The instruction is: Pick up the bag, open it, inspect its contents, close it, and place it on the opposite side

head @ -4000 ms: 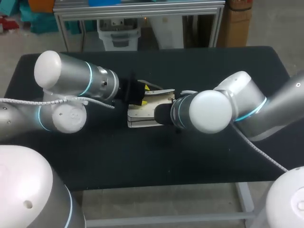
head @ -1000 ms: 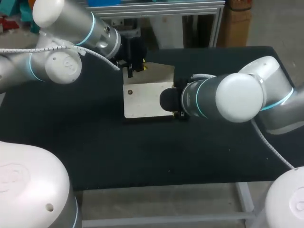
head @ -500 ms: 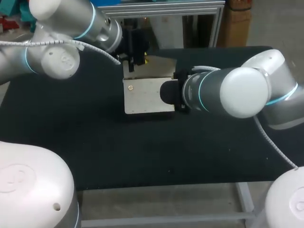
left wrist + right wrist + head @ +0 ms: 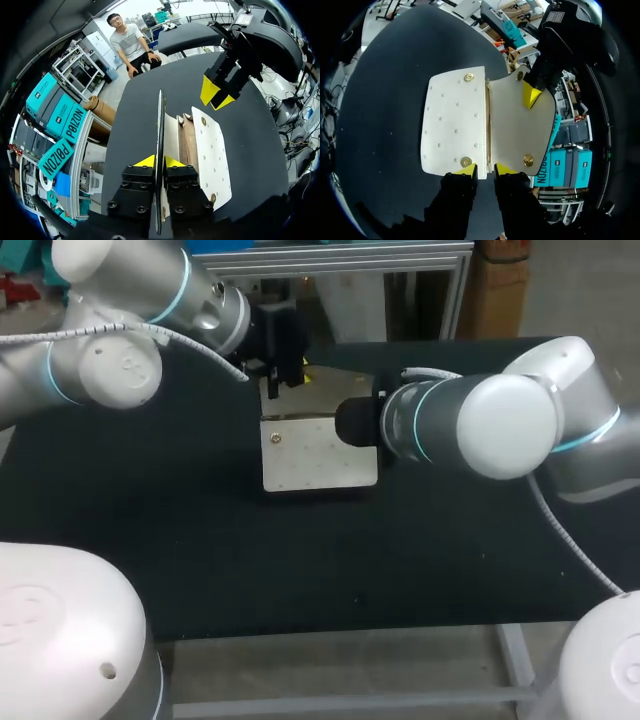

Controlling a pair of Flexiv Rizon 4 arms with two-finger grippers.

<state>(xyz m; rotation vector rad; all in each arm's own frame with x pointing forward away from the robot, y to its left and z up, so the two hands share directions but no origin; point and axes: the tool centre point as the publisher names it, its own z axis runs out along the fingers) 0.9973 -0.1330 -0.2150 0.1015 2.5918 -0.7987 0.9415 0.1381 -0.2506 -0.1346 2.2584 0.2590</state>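
A cream bag (image 4: 318, 462) with gold studs is held up above the black table, its flap (image 4: 338, 390) lifted open toward the back. My left gripper (image 4: 283, 375) is shut on the flap's edge; in the left wrist view the flap (image 4: 160, 125) runs edge-on between its tips (image 4: 159, 161). My right gripper (image 4: 485, 170) comes in from the right, its fingers closing on the bag's side edge where the front panel (image 4: 452, 120) meets the flap (image 4: 517, 125). In the left wrist view it shows as the right gripper (image 4: 217, 95) at the bag's far end. The inside of the bag is barely visible.
The bag is held over the middle of the black table (image 4: 200, 560), nearer its back edge. My left arm (image 4: 130, 330) hangs over the back left corner, and my right arm (image 4: 500, 425) crosses the right half.
The right gripper's fingers are coming together on the bag's side edge. The left gripper has kept its hold on the raised flap, and the bag has shifted slightly to the right.
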